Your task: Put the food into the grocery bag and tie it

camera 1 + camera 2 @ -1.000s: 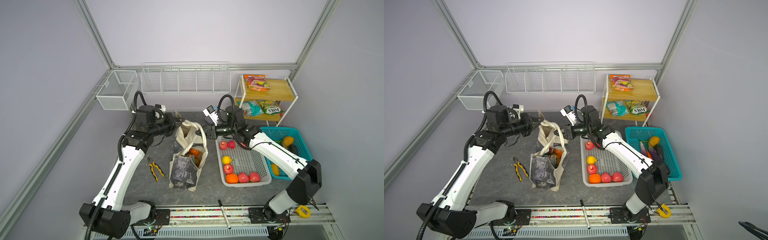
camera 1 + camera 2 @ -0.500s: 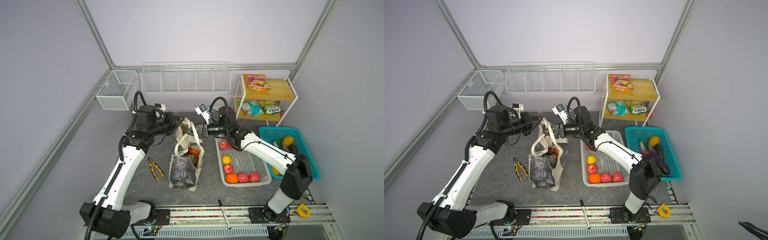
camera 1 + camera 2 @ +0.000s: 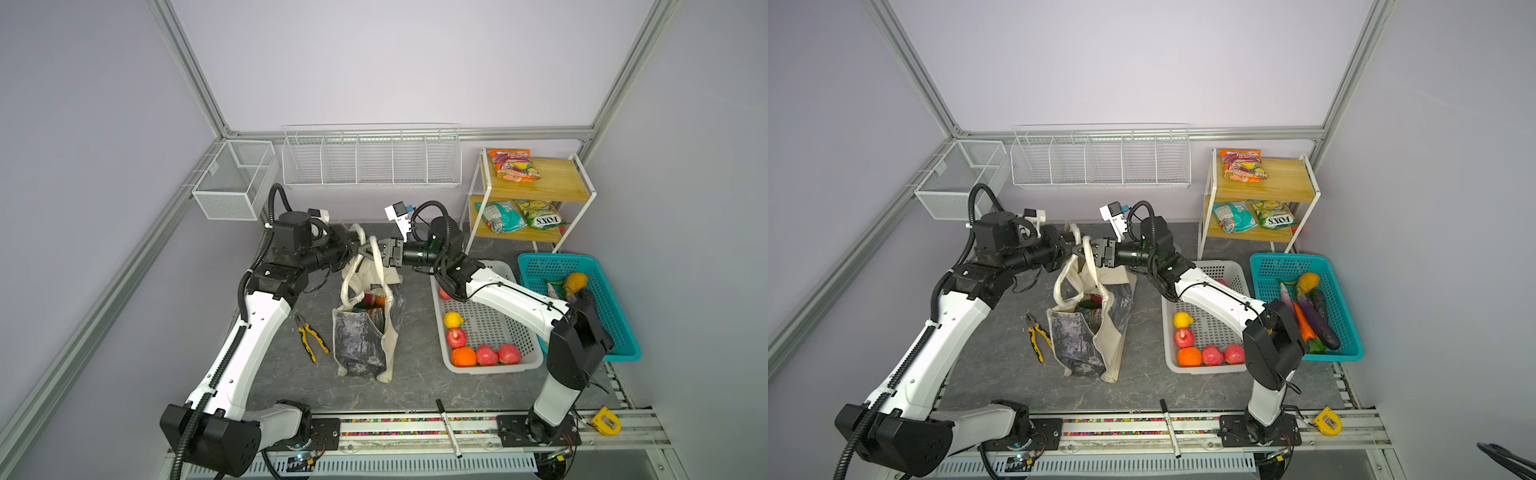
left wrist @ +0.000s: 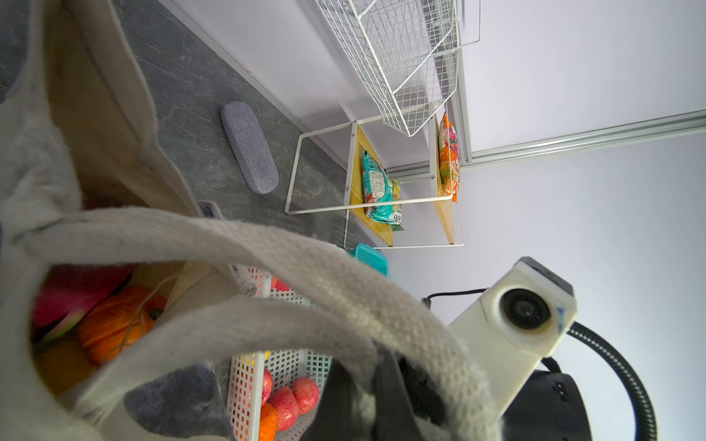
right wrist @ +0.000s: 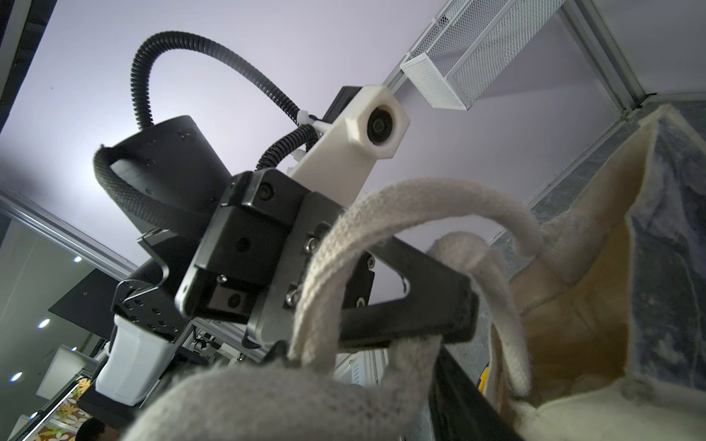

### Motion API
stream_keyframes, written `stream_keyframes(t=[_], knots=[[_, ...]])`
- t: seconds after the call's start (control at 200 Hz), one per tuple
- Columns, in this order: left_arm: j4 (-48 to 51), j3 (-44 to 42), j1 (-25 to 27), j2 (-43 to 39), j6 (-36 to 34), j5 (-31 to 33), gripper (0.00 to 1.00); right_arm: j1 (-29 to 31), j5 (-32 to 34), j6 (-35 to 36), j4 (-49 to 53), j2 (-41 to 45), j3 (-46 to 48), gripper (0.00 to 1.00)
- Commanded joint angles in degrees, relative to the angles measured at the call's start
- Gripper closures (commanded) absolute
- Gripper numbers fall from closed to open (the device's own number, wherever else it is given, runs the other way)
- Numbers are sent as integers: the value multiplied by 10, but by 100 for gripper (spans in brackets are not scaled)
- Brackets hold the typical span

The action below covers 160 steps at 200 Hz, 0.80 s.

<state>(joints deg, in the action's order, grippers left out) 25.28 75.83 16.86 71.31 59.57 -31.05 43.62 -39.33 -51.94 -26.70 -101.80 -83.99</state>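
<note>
The cream grocery bag [image 3: 384,357] [image 3: 1113,353] with a marbled grey panel stands mid-table, its mouth open. Food lies inside: an orange pumpkin [image 4: 114,320] and a pink dragon fruit [image 4: 72,294]. Both loop handles [image 3: 376,259] rise to a point above the bag's far end. My left gripper [image 3: 352,245] [image 3: 1073,245] is shut on one handle there. My right gripper [image 3: 368,251] [image 3: 1081,251] meets it tip to tip, with the other handle draped across its fingers. The strap hides how those jaws stand. More fruit [image 3: 486,354] lies in the white basket.
The white perforated basket [image 3: 494,368] sits right of the bag, a teal basket [image 3: 615,316] of vegetables beyond it. Snack packets [image 3: 500,216] lie on the wooden shelf. Pliers [image 3: 309,336] lie left of the bag, a grey case [image 4: 250,147] behind it and a marker [image 3: 448,428] on the front rail.
My right gripper has moved a little left and up at the bag's handles, up against the left gripper. The left gripper has held its handle in place.
</note>
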Motion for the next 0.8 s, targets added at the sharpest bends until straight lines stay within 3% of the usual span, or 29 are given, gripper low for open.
stream_keyframes(t=[0.0,0.355,0.54,0.795], knots=[[18,-8,19,1,-4,-45,100,21,41,-25,-41,-18,-22,53],[20,18,12,10,-9,-47,100,27,1,48,45,10,10,92],[34,39,1,9,-16,-54,100,12,13,155,177,42,24,93],[65,31,-29,-19,-27,-62,100,-28,83,295,355,75,5,93]])
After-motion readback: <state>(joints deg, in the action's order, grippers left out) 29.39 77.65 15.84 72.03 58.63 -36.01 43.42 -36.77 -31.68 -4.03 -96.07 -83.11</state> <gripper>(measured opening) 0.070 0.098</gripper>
